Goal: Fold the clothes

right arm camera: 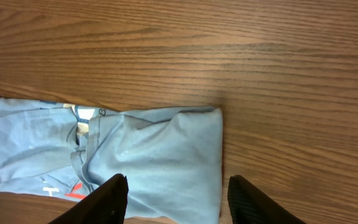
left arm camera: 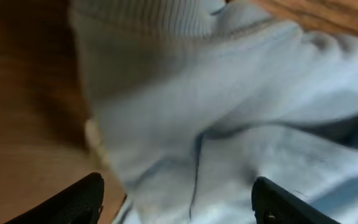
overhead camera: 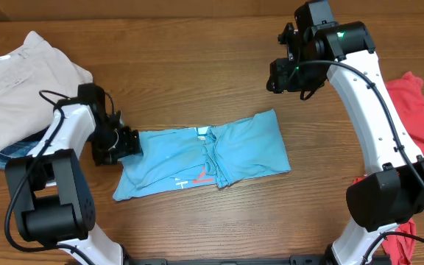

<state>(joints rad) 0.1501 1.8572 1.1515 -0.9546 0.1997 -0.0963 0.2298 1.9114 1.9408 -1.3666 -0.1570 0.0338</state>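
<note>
A light blue shirt (overhead camera: 205,158) with a small red and white print lies partly folded in the middle of the wooden table. My left gripper (overhead camera: 120,143) is low at the shirt's left edge, open, with blue fabric (left arm camera: 229,124) filling the space between its fingers (left arm camera: 179,202). My right gripper (overhead camera: 289,70) hangs high above the table behind the shirt's right end, open and empty. Its view shows the folded right end of the shirt (right arm camera: 160,155) below its fingers (right arm camera: 179,199).
Beige trousers (overhead camera: 20,81) lie on denim at the back left. Red garments (overhead camera: 414,110) lie at the right edge, with more red cloth (overhead camera: 400,243) at the front right. Bare wood surrounds the shirt.
</note>
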